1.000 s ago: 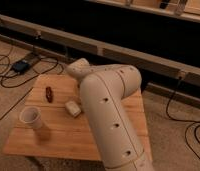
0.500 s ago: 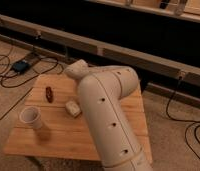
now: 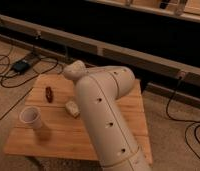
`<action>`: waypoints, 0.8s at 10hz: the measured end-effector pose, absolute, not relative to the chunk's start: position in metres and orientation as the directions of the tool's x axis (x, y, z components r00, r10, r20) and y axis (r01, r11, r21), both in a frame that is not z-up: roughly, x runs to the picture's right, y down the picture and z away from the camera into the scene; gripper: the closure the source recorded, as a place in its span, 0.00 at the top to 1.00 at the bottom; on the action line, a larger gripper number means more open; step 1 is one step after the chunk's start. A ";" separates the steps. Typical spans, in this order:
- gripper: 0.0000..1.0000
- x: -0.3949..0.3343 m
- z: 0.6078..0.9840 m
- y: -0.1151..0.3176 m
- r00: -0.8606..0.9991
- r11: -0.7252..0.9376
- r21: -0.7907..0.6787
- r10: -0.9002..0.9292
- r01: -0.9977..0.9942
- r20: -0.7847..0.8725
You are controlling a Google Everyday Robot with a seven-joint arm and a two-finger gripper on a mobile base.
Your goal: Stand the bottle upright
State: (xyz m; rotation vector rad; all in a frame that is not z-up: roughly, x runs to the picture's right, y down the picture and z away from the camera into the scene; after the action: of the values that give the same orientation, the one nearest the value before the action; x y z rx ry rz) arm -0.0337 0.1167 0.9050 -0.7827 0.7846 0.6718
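Scene: a bulky cream, perforated robot arm [image 3: 105, 115] leans over a low pale wooden table [image 3: 58, 135], covering it from the centre out toward 3 o'clock.
Gripper: hidden beyond the arm's rounded joint [image 3: 74, 70], somewhere over the far side of the table; whether it is open or closed, or holding anything, cannot be told.
Bottle: not visible on any bare part of the table; it probably lies in the stretch the arm blocks.
Key relation: the bottle's direction from the gripper and the run of its long axis cannot be read. There is only one arm, so nothing can be said about which is nearer.
In sight: a wide white paper cup [image 3: 30, 117] stands upright near the table's 8 o'clock edge. A small cream rectangular block [image 3: 71, 107] lies at the cup's 2 o'clock, just beside the arm. A small dark red object [image 3: 49, 93] lies at the cup's 1 o'clock.
Change: compared with a second ago, the joint has edged slightly toward 9 o'clock; the cup, block and red object have not moved.
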 end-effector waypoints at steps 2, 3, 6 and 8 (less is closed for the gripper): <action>0.38 -0.034 0.905 0.113 0.538 0.544 -0.345 0.246 -0.765 -0.807; 0.27 -0.034 0.904 0.110 0.536 0.541 -0.340 0.257 -0.769 -0.804; 0.01 -0.029 0.901 0.108 0.533 0.525 -0.335 0.286 -0.783 -0.796; 0.00 -0.027 0.896 0.104 0.532 0.493 -0.340 0.324 -0.801 -0.783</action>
State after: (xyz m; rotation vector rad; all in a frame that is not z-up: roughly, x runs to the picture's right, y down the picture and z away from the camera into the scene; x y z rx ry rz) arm -0.0266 0.1042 0.8959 -0.7720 0.7119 0.7565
